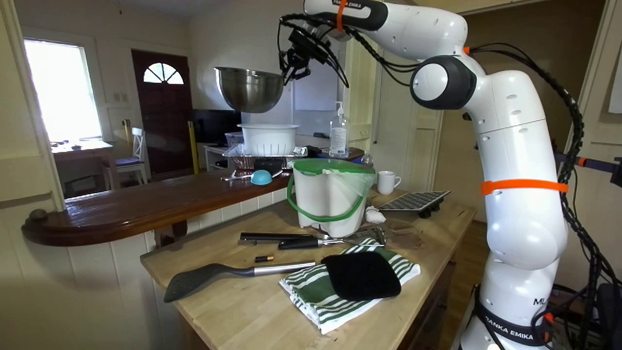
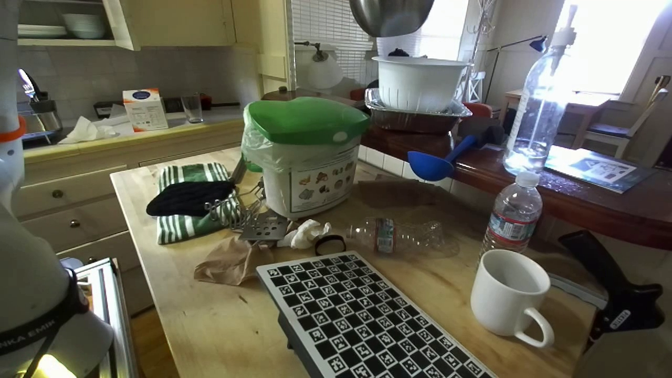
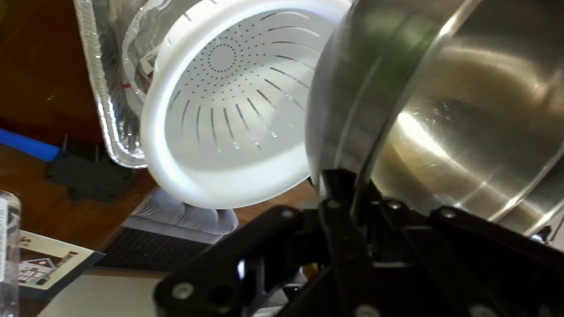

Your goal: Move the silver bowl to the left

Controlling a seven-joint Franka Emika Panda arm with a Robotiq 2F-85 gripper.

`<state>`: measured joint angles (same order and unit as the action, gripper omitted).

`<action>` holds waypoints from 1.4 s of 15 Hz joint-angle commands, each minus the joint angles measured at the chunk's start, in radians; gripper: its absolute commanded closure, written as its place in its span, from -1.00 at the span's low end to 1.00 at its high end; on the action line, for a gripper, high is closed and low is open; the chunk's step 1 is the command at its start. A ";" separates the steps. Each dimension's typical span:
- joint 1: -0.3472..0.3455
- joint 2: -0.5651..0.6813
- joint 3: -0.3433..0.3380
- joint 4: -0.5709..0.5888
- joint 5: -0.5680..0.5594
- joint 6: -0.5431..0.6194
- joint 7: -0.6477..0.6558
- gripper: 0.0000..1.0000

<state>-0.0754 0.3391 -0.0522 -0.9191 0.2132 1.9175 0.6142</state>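
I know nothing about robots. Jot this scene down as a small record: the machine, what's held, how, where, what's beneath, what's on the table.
Machine: white arm with a black gripper
Held: silver bowl, mouth up
Grip: jaws shut on the bowl's rim
Bowl's place: in the air, higher than the white colander, not touching it
Beneath the colander: foil tray
On the table: green-lidded bin; mug; spatula; towel with a black pad on top
Set down: not yet
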 commanded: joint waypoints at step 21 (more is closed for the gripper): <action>0.286 0.294 0.268 0.120 -0.066 0.010 -0.308 0.94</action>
<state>0.2057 0.5992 0.2135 -0.8633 0.1433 1.9072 0.3031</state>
